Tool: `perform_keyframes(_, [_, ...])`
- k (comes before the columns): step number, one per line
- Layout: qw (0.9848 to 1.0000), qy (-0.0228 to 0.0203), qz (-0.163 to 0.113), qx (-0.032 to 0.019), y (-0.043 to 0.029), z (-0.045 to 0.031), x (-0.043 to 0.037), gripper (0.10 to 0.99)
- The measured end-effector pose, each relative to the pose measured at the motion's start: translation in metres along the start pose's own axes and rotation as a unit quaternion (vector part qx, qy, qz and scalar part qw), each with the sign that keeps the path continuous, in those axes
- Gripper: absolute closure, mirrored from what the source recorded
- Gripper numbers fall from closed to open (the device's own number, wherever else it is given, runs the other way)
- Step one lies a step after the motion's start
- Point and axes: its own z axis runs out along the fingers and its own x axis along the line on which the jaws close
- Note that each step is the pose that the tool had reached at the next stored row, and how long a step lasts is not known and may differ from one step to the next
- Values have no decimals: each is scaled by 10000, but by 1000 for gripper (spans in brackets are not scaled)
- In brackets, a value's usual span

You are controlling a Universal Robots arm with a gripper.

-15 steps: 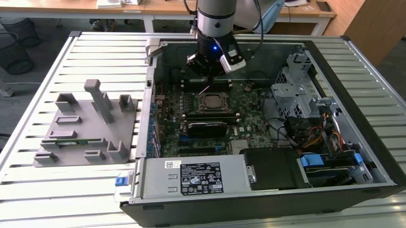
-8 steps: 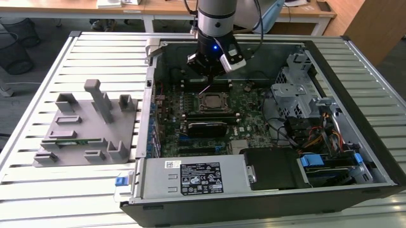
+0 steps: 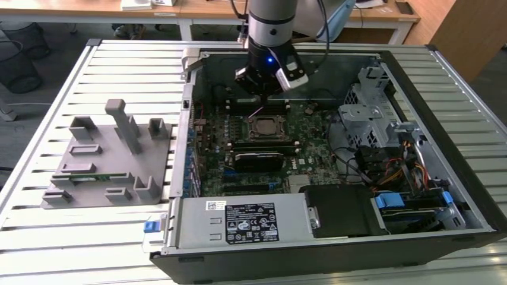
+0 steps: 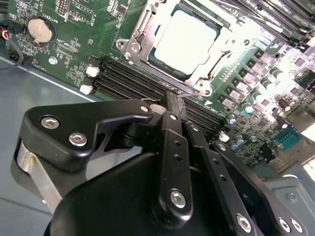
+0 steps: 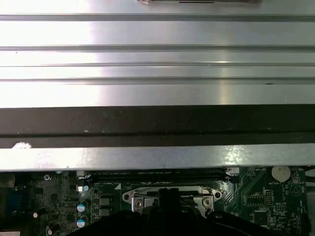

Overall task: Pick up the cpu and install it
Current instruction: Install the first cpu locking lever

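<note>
Second wrist view shows the cpu [image 4: 186,40] seated flat in the socket frame [image 4: 137,49] on the motherboard [image 4: 78,29], inside the open computer case [image 3: 443,71] on the slatted desk [image 3: 119,65]. The claw [image 4: 170,105] hovers just above the socket's edge, fingers pressed together, gripping nothing.
</note>
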Motion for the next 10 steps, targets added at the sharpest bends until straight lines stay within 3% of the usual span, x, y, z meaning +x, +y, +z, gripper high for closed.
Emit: perform_keyframes(10, [10000,1,-6,0,9,55,-54,973])
